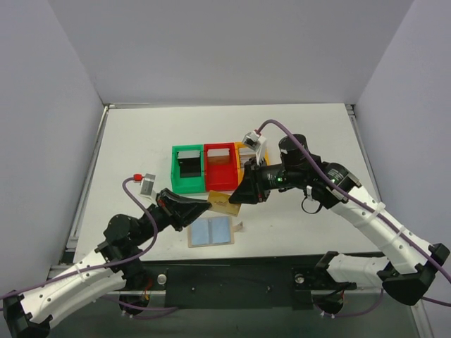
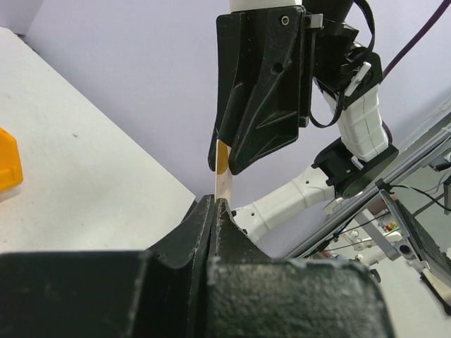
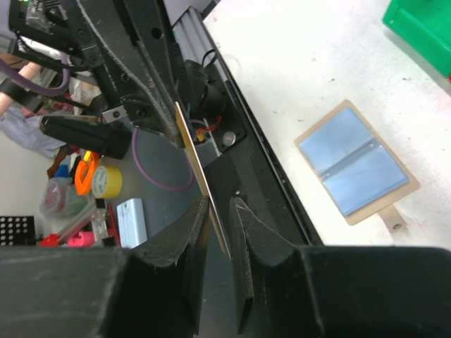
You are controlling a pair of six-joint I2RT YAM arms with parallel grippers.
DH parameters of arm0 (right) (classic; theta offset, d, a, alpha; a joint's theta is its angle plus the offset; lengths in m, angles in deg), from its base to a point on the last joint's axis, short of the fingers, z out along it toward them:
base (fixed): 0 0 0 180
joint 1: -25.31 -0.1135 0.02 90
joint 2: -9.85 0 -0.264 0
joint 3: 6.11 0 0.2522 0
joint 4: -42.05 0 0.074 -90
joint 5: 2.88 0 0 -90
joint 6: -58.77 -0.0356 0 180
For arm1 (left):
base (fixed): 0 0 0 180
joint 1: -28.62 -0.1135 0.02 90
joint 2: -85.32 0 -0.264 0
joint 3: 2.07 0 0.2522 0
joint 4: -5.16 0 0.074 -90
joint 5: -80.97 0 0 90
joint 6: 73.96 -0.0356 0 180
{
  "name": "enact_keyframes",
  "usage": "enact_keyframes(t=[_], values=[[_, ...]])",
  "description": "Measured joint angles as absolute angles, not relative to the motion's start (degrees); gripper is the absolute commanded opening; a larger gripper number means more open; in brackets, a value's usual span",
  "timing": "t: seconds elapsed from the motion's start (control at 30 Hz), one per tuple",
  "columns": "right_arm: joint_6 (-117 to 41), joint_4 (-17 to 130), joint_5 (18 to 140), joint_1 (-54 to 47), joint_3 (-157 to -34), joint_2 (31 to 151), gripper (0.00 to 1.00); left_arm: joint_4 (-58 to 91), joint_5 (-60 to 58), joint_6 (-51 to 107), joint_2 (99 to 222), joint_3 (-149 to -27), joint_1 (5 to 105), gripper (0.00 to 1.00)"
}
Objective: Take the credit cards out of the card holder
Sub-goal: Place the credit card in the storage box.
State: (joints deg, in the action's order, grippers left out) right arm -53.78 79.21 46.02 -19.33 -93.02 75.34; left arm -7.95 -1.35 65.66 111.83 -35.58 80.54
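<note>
1. Saw the card holder (image 1: 211, 231) lying open on the tabletop (image 1: 141, 148), blue panels up.
2. Noted the left claw (image 1: 203, 206) clamped on a card's (image 1: 224, 204) end, held aloft.
3. Found the right claw (image 3: 220, 211) narrow round the other end, not quite pinching.
4. Judged the card light, stiff, slick: best pinched flat across both faces.

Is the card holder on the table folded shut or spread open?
Spread open. The card holder lies flat on the table with both light blue inner panels facing up, its snap tab sticking out.
</note>
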Motion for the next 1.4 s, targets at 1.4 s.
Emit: enact_keyframes(t=[1.4], values=[[-58.19, 73.60, 36.71, -16.71, -93.00, 75.32, 0.06, -14.35, -5.17, 69.42, 108.70, -32.14, 80.54, 0.00]])
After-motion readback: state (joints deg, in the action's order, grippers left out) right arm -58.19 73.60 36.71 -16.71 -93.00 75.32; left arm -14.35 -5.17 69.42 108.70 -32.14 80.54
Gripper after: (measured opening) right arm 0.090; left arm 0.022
